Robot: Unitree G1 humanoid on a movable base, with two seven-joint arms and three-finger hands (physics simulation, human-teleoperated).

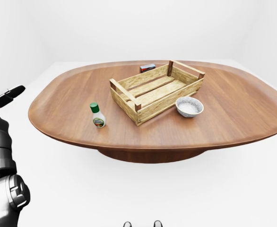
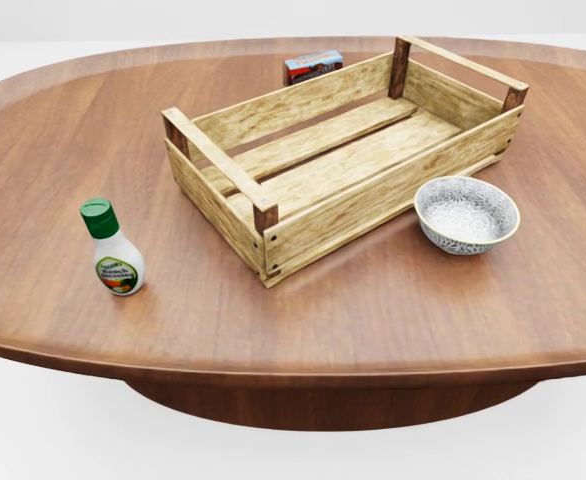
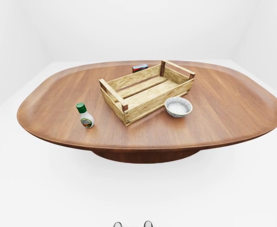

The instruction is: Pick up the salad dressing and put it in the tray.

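The salad dressing bottle (image 2: pixel 113 252) stands upright with a green cap; its label is too small to read. It is on the brown oval table (image 2: pixel 63 150), left of the wooden tray (image 2: pixel 343 150) and well apart from it. A patterned bowl (image 2: pixel 467 214) sits beside the tray, and a small box (image 2: pixel 313 66) shows half hidden above it. The left hand (image 1: pixel 6 96) is perhaps open; I cannot tell. The room is plain white.
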